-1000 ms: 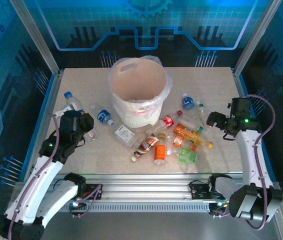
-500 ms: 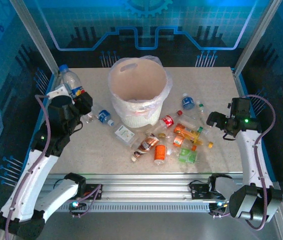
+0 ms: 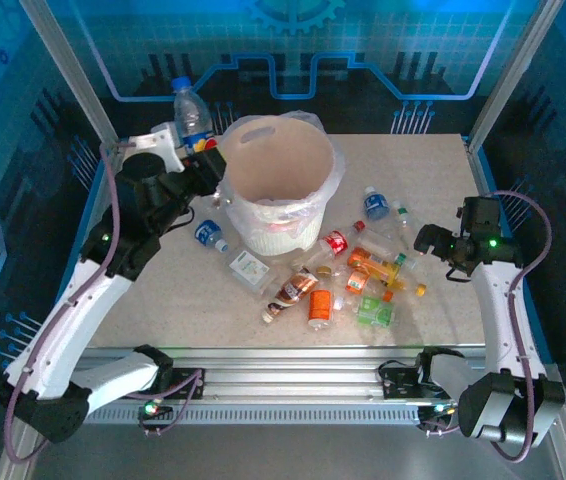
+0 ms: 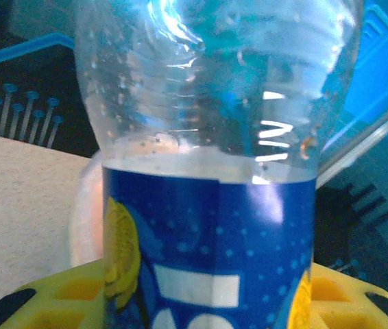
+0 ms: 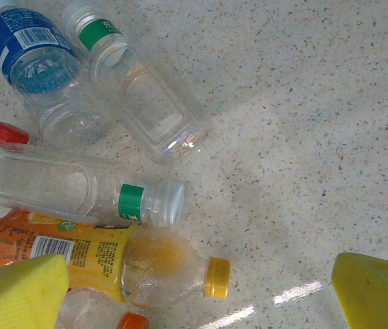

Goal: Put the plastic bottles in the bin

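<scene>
Blue-label bottle (image 3: 191, 108) upright in left tool (image 3: 200, 146)

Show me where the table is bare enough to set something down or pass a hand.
Bare: the far right corner of the table, behind the bottles; the near-left stretch beside the left arm; a thin strip along the near edge. Crowded: right of the bin, where the bottles lie heaped.

Bin (image 3: 248, 228) at the middle of the table (image 3: 163, 290), loose bottles (image 3: 353, 275) to its right and front.
A held bottle (image 3: 191, 108) stands upright in the left gripper (image 3: 201, 146), above the table and just left of the bin's rim. The loose bottles lie on the table, most between the bin and the right gripper (image 3: 425, 241).
</scene>
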